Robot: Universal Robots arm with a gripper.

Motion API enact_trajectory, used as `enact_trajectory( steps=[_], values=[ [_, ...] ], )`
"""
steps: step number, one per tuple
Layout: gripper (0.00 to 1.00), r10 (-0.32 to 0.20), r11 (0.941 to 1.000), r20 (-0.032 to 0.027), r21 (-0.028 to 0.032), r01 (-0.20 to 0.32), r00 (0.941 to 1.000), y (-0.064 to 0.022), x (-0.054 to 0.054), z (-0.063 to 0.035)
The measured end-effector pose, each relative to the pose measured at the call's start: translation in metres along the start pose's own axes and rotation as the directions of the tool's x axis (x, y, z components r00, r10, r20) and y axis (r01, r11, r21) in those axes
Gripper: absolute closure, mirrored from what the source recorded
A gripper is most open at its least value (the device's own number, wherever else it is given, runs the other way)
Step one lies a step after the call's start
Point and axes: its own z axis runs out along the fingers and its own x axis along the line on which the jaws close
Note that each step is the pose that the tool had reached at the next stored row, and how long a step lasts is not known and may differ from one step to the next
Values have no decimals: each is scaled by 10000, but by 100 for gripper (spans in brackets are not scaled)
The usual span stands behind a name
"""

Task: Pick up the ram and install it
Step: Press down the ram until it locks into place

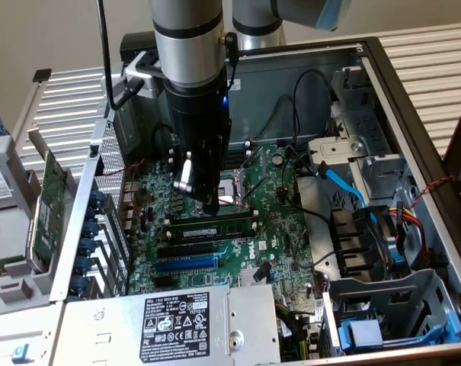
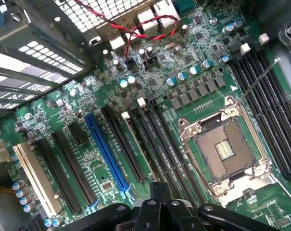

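Big open metal PC case (image 1: 413, 99) lying on its side, sheet-steel walls, with the green motherboard (image 1: 283, 229) flat inside, all bumpy with caps and chips. The round grey arm comes straight down and its black gripper (image 1: 210, 204) sits low by the square silver CPU socket (image 1: 234, 191), fingers (image 2: 157, 211) shut tight, gripping nothing that I can see. The ram (image 1: 215, 227), a thin green stick, is already sitting in one of the long black slots (image 2: 135, 144) near the board's middle, just under the fingertips.
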Motion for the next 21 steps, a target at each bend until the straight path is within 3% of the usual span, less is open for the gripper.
enact_trajectory(
  steps=[5,9,15,21],
  values=[
    [89,733,9973,-27,-20,-733,9973,0,0,0],
    [89,1340,9910,-50,-35,-1340,9910,0,0,0],
    [89,2064,9785,-100,-32,-2064,9784,-1,0,0],
    [89,2805,9598,-133,-47,-2806,9598,0,0,-5]
  ],
)
